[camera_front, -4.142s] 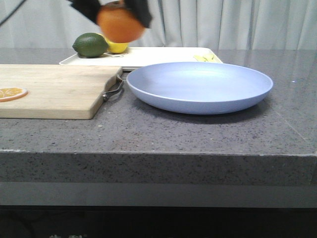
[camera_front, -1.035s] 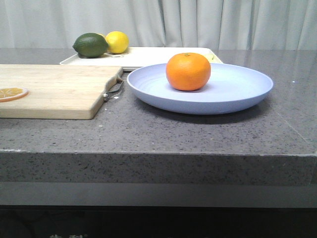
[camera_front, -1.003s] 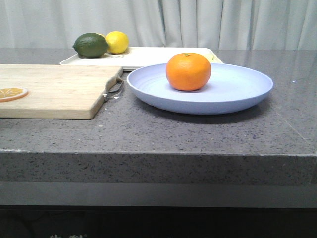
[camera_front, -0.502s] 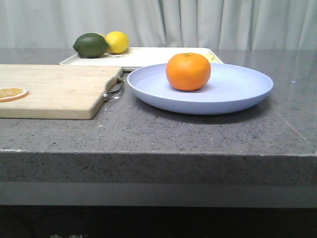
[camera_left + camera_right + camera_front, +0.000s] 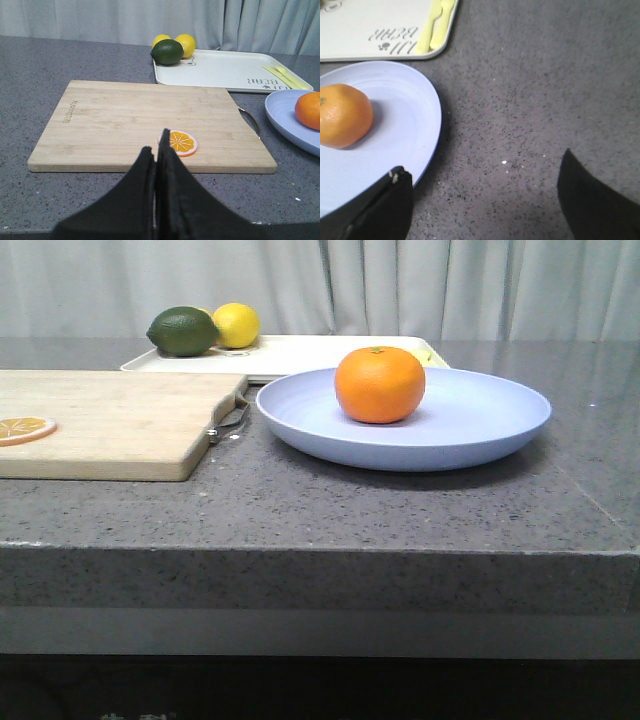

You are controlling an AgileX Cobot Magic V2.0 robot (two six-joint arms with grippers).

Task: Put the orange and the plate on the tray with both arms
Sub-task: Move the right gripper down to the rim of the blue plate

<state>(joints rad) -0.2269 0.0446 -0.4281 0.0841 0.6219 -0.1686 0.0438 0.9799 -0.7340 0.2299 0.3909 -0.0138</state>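
Speckled stone counter (image 5: 400, 510), matte round plate (image 5: 470, 430)

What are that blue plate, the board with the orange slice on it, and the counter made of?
The plate: probably matte plastic or a fibre composite, with an even pale colour and no glaze shine. The cutting board: light wood or bamboo, with visible strips and grain. The countertop: speckled grey stone or a stone-look composite with a slight sheen.

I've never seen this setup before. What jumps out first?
A bright orange sits on a wide blue plate on the grey counter. Behind it lies a white tray with an avocado and lemon at its left end. A wooden board with an orange slice lies left of the plate.
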